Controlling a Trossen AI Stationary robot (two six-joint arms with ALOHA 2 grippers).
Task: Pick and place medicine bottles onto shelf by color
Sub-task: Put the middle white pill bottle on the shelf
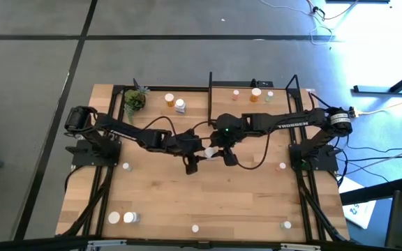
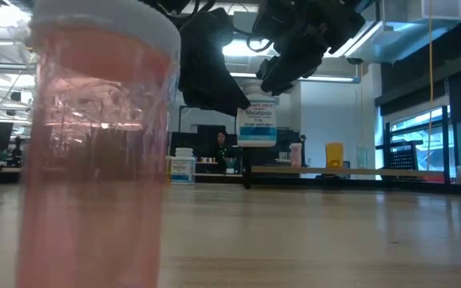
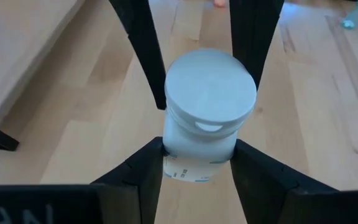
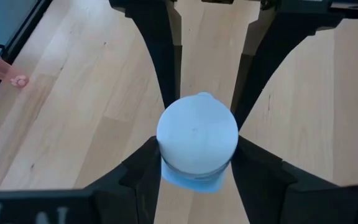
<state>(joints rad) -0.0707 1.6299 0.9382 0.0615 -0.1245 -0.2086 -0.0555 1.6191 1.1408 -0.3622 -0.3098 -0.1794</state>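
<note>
The wooden tabletop carries both dark arms, which meet over its middle. Along the far edge sits the shelf, a light board framed by thin black posts, with a pinkish, an orange and a pale bottle standing on its right half; on the table's far left, an orange bottle and a white bottle stand just beside a small potted plant. The left gripper and the right gripper face each other there, and both sets of fingers are closed on the same white-capped medicine bottle: in the left wrist view the left arm's fingers pinch its body, and the other pair reaches in beside its cap. In the low view that bottle, with a blue-and-white label, hangs above the table between the grippers. More white bottles lie scattered well apart near the front edge, two of them side by side at the front left. A pinkish bottle stands right in front of the low camera.
</note>
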